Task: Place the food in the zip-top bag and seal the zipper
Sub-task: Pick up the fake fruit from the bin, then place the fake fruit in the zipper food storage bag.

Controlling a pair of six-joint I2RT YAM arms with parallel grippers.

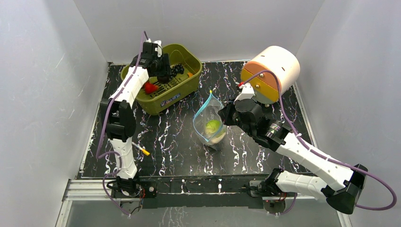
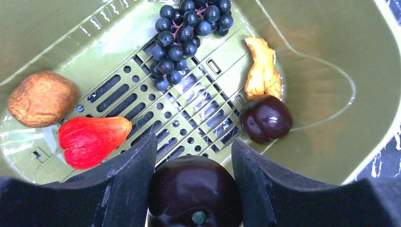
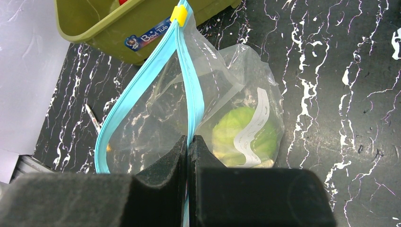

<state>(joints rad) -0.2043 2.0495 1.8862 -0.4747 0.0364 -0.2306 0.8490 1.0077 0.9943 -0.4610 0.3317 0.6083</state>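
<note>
On the black, white-veined table [image 1: 175, 142], an olive-green bin [image 1: 163, 105] sits toward 11 o'clock. Inside it the left gripper [image 2: 193, 146] is clenched on a dark round fruit [image 2: 194, 189], with the grape bunch [image 2: 184, 33] at its 2 o'clock. Right of centre the zip-top bag [image 1: 208, 111] gapes open with the cabbage [image 3: 231, 127] inside, and the right gripper [image 3: 187, 142], reaching in from 3 o'clock, pinches its zipper [image 3: 142, 80].

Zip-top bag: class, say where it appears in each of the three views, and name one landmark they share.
Top external: zip-top bag at centre, right of the olive-green bin, its rim in the right pincer.
Left wrist: not in it.
Right wrist: centre, mouth open.
Shared landmark: the bin, top left in the right wrist, filling the left wrist.
</note>
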